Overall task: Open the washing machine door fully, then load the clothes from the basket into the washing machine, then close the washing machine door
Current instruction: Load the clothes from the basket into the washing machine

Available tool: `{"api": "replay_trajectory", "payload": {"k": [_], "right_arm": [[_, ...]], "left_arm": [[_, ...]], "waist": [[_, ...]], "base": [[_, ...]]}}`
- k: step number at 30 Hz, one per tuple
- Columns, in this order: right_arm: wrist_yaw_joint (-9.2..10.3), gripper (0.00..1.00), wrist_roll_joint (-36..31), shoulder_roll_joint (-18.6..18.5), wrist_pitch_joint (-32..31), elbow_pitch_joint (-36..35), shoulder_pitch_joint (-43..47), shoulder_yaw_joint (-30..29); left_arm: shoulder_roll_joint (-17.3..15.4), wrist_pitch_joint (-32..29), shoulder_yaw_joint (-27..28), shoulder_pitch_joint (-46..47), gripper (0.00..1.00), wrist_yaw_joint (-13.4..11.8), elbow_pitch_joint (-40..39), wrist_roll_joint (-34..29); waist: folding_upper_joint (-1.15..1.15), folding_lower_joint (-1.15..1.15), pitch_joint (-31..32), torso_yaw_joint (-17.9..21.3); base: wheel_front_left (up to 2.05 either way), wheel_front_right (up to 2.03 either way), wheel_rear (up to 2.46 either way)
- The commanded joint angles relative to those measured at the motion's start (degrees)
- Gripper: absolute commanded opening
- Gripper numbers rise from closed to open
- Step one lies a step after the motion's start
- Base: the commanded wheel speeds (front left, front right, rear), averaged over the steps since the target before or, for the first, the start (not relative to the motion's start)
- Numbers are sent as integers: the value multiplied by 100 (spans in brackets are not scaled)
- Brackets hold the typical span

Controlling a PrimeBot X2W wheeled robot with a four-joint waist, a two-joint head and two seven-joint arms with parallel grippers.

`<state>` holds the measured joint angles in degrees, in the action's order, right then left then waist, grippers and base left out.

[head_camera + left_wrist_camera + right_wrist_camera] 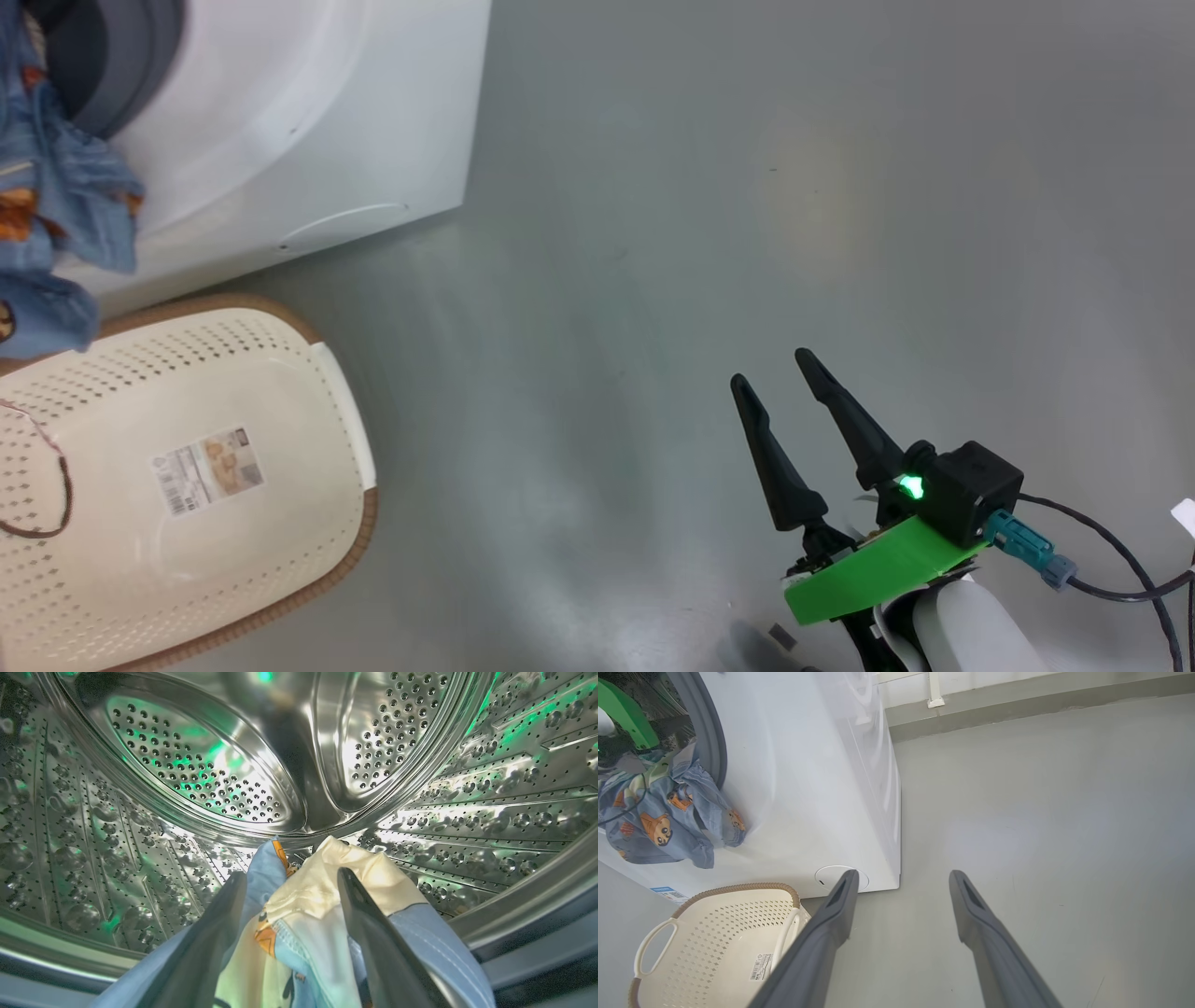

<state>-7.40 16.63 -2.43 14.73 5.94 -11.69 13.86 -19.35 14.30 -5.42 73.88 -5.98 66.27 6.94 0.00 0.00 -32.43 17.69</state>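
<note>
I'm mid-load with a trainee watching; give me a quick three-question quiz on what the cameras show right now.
1. True or false: the basket holds no clothes.
2. The left gripper is: A) above the floor, B) inside the steel drum, C) in the basket.
3. Which gripper hovers with open jaws outside the washing machine?
Key: 1 true; 2 B; 3 the right gripper.

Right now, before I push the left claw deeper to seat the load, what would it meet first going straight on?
The clothes, bunched between the fingers of the open left claw and reaching past its tips. Beyond them, probably the drum; depth is unclear.
</note>
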Motion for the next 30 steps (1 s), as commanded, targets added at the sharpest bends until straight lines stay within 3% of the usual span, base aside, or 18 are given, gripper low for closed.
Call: {"api": "replay_trajectory", "payload": {"k": [1, 19, 30], "right_arm": [[-9, 100, -85, -44, 27, -96, 114, 78], [-9, 100, -413, -44, 27, -72, -71, -253], [-9, 100, -560, -44, 27, -101, -108, -457]], "left_arm": [[-203, 66, 40, -111, 100, -66, -178, 59], [572, 69, 103, -1460, 100, -51, -1521, 405], [907, 70, 139, -2974, 100, -123, -3091, 594]], "waist": [[0, 0, 63, -95], [0, 0, 172, -791], [0, 0, 120, -1156]], "base": [[0, 0, 0], [0, 0, 0], [0, 0, 0]]}}
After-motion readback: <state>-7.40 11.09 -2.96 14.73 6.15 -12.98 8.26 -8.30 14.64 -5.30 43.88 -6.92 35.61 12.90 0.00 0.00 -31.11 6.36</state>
